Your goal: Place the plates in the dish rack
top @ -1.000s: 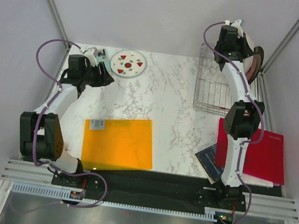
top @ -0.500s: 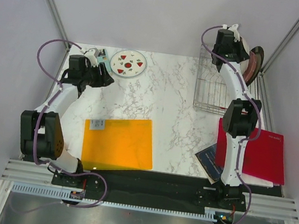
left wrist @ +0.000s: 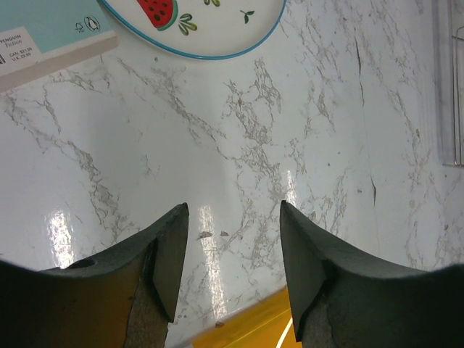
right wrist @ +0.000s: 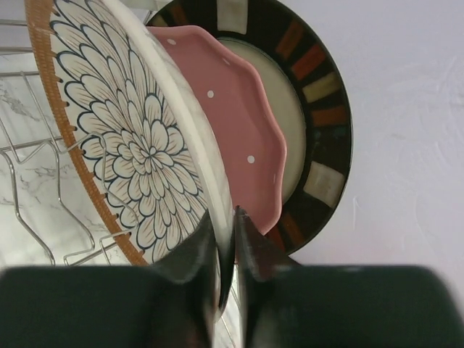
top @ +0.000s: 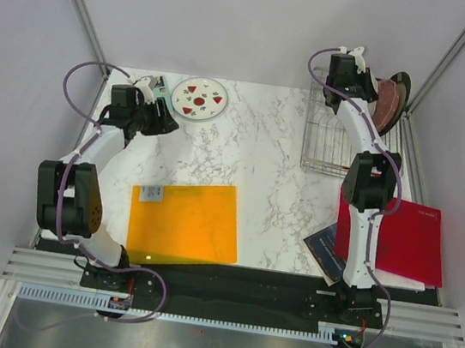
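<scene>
White marble table (top: 261,152), and here's the layout. Far left, a white plate with red and green shapes (top: 203,99) lies flat, a pale-blue card (left wrist: 43,32) just beside it. Far right stands the dish rack (top: 328,140). Near centre-left, an orange sheet (top: 184,223). Near right, a red sheet (top: 405,241) overlaps a dark booklet (top: 323,246).

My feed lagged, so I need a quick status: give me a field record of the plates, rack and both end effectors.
Rack holds: petal plate, pink plate, dark plate, upright, one behind another
Still out: fruit plate, flat on table, far left
Right end effector: just opening around petal plate's rim
Left end effector: open, empty, over bare table near fruit plate
</scene>
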